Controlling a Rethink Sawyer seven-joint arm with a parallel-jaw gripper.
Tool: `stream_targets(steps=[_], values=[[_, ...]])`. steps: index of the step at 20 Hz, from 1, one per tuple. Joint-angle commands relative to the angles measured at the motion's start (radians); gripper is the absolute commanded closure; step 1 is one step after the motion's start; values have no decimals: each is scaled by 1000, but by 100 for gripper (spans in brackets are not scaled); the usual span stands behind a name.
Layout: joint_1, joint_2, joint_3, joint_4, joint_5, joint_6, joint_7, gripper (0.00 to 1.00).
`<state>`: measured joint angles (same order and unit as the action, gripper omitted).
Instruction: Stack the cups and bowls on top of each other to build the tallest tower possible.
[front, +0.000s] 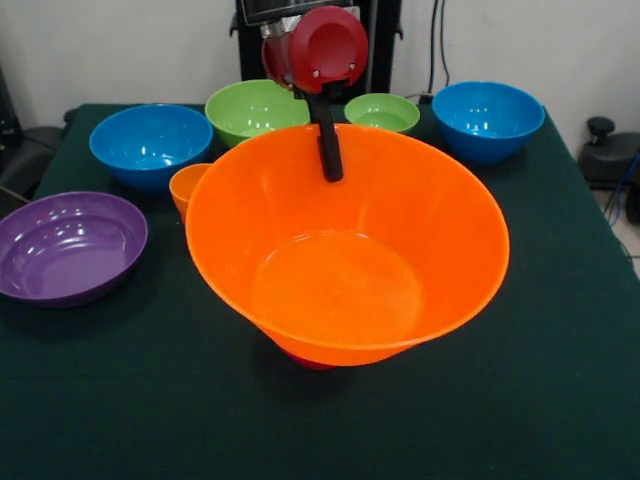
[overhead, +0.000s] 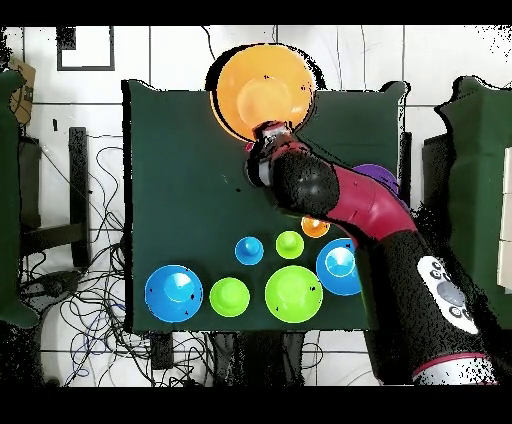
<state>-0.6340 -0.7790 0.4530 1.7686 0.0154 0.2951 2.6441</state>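
The big orange bowl (front: 345, 270) (overhead: 262, 92) fills the middle of the front view, tilted towards the camera. A red object (front: 312, 362), perhaps the small red bowl, peeks out under its base. My gripper (front: 330, 165) (overhead: 267, 137) is shut on the bowl's far rim, with one black finger (front: 329, 150) down the inside wall. An orange cup (front: 188, 187) (overhead: 315, 227) stands beside the bowl. The lime green cup (overhead: 289, 244) and blue cup (overhead: 249, 250) show only in the overhead view. No tower of nested pieces is visible.
A purple bowl (front: 70, 245) (overhead: 375, 178) lies at the front view's left. Behind stand a blue bowl (front: 150, 143) (overhead: 338, 266), a large green bowl (front: 255, 108) (overhead: 293, 292), a small green bowl (front: 382, 112) (overhead: 229, 296) and another blue bowl (front: 487, 120) (overhead: 173, 292).
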Motion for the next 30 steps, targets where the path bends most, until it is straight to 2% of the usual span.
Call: stream_targets(steps=[1, 12, 16, 19, 25, 30], values=[[-9, 35, 47, 48, 11, 40, 8, 100], [-33, 60, 33, 2, -3, 90, -33, 100], [-37, 60, 21, 13, -5, 115, -34, 100], [-36, 64, 19, 29, -13, 95, -26, 100], [-23, 104, 4, -5, -26, 78, -28, 100], [-7, 100, -19, 27, -38, 45, -6, 100]])
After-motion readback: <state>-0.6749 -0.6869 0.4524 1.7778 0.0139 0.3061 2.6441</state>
